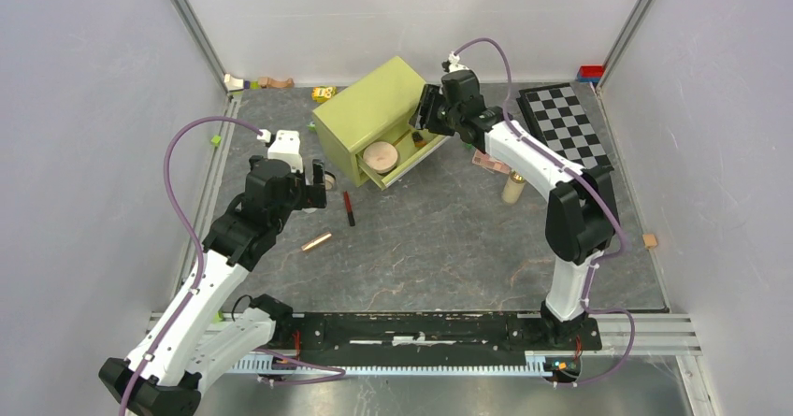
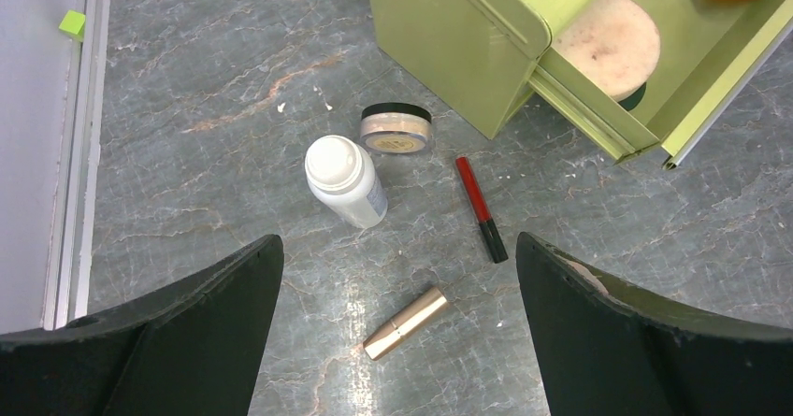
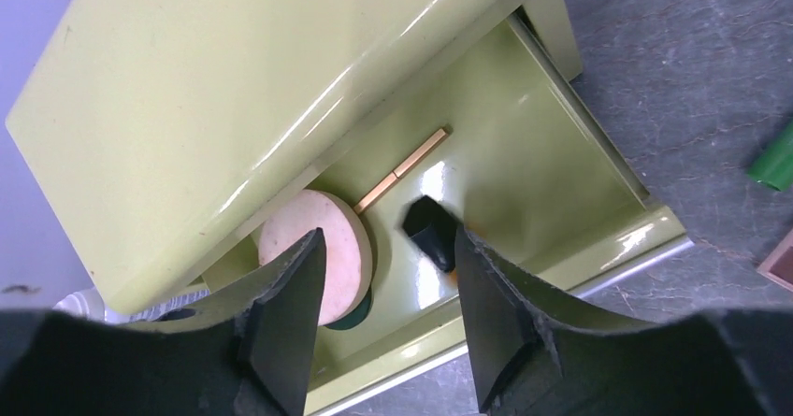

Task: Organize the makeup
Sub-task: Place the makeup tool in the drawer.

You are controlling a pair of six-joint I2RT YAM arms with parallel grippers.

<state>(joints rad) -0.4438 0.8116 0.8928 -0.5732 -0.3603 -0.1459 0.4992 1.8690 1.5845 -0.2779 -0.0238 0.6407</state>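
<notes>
Round tan compact (image 3: 313, 252), thin gold stick (image 3: 402, 168) and a small dark piece (image 3: 428, 229) lie in the drawer (image 3: 561, 182) beneath the right gripper (image 3: 388, 243), jaws part-open, clamping nothing; white bottle (image 2: 344, 180), second compact (image 2: 396, 128), red-black pencil (image 2: 480, 206) and rose-gold tube (image 2: 405, 322) lie loose under the wide-spread, empty left gripper (image 2: 397, 241); about half remains, I judge.

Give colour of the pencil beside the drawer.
The pencil is red with a black end; left wrist view.
</notes>
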